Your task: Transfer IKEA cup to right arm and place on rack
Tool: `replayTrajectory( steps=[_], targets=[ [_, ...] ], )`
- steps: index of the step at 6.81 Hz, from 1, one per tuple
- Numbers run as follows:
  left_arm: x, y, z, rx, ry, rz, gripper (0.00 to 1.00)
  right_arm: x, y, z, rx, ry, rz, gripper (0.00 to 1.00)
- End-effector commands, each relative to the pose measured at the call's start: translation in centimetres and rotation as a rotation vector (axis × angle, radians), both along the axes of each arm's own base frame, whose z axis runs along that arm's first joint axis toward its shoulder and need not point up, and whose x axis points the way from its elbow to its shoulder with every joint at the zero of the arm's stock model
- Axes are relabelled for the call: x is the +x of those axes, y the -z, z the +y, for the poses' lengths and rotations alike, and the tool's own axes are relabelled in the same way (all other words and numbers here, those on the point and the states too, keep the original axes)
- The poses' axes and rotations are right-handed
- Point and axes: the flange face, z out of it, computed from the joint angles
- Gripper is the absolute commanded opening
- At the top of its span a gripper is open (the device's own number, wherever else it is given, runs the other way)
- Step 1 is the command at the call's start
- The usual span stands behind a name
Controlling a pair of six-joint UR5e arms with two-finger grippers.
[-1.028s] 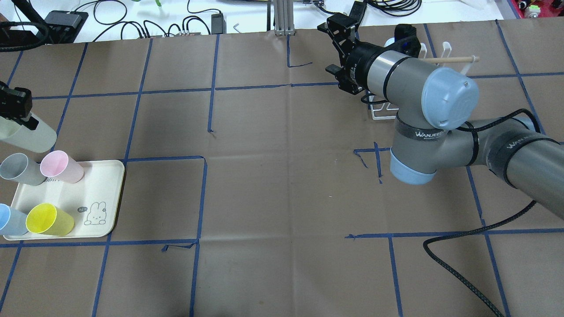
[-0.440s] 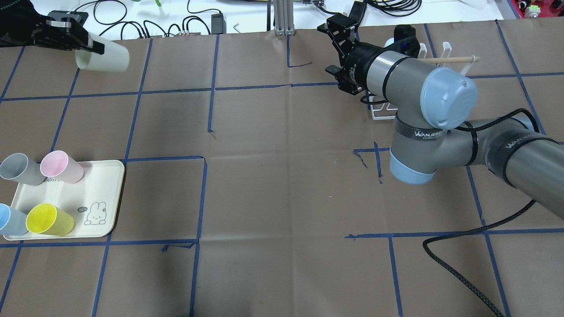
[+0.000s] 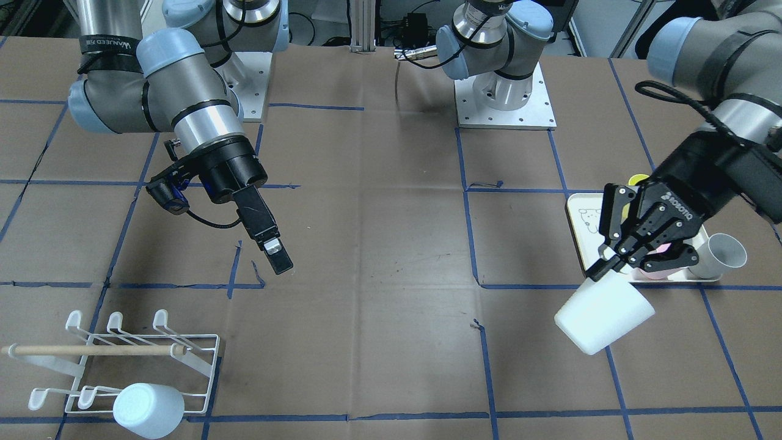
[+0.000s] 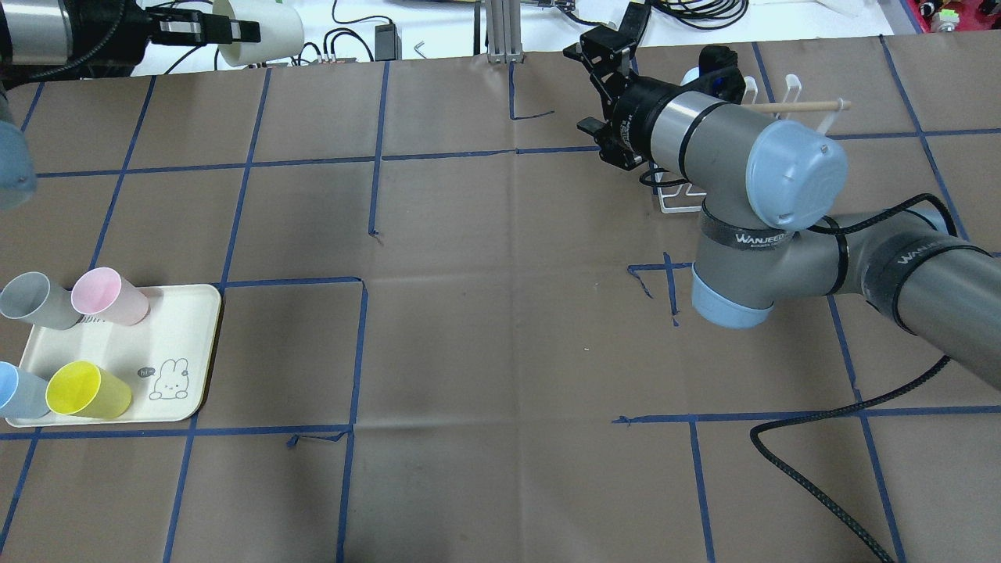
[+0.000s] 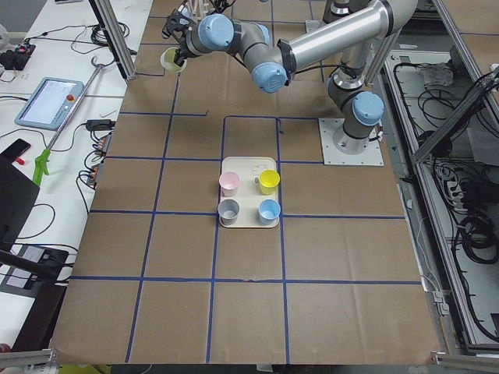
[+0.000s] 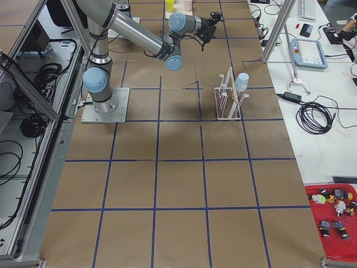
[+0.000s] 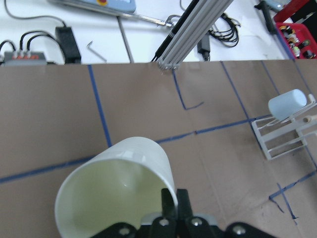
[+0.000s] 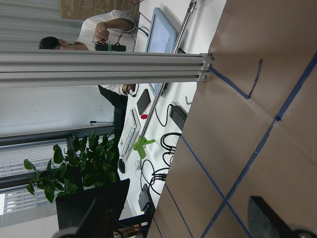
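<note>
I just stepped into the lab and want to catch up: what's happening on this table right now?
The left gripper is clamped on the rim of a white cup, held tilted in the air, clear of the cream tray where four other cups stand. The right gripper hangs open and empty over the table, so the hand-over has not happened. The white wire rack holds one pale blue cup.

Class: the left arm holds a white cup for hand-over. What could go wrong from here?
1. The left gripper pinches the white cup only at its rim, tilted; it may slip in transit.
2. The right gripper is open but far across the table; a misaligned hand-over could drop the cup.
3. The rack already carries a pale blue cup; avoid that prong.
</note>
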Motion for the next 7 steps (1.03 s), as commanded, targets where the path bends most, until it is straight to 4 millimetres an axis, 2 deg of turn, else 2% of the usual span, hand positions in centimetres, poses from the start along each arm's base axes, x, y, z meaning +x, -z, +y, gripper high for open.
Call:
replayTrajectory(
  steps=[1,2,3,4,5,6,7],
  targets=[
    [-3.9,4.4,2.9,-0.143,0.101,0.059,0.0,0.1,0.2,0.1,0.025,0.016,-0.035,1.0],
    [-5.5,5.8,4.1,-0.195,0.14,0.067,0.0,0.2,0.5,0.0,0.06,0.037,-0.086,1.0],
    [-7.3,8.3,4.5,-0.251,0.203,0.102,0.01,0.4,0.5,0.0,0.063,0.016,-0.098,1.0],
    [-9.2,10.0,4.4,-0.307,0.247,0.117,0.03,1.1,0.5,0.3,0.077,-0.038,-0.13,1.0],
    [-11.8,10.4,5.0,-0.336,0.284,0.121,0.03,1.1,0.4,0.3,0.078,-0.04,-0.131,1.0],
    [-13.2,10.8,5.9,-0.367,0.312,0.115,0.03,1.1,0.6,0.1,0.08,-0.04,-0.13,1.0],
    [-13.6,12.0,7.4,-0.393,0.317,0.108,0.03,1.3,0.9,0.0,0.083,-0.044,-0.13,1.0]
  ],
)
